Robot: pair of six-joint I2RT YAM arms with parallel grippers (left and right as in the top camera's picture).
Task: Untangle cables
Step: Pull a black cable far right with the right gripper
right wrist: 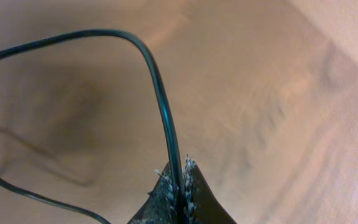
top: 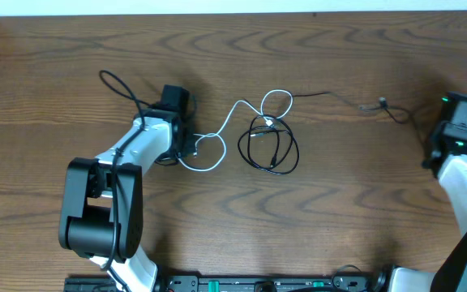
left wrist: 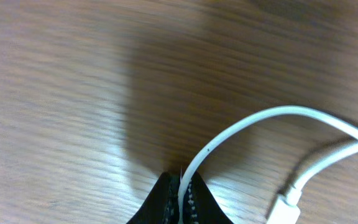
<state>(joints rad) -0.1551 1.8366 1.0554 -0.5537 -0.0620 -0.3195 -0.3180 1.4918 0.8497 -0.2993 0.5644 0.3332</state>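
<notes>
tangle [top: 267, 123] lying slack between 2 closed pinches
left gripper [left wrist: 180, 186] is clamped on the white cable [left wrist: 260, 121], which arcs off to its right; the tangle rests on the table [top: 339, 203] between the hands; right gripper [right wrist: 179, 179] is clamped on the black cable [right wrist: 160, 93], likely so opposite pulls loosen it. no container shows.

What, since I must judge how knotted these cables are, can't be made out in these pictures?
Overhead: which lies on top where white cable and black loop cross; too small.
Overhead: the left gripper's hold on the white cable; its own wrist covers it.
Left wrist: the white plug, cut off by the bottom edge.
Right wrist: where the black strand in the right gripper leads; it leaves the left edge.
</notes>
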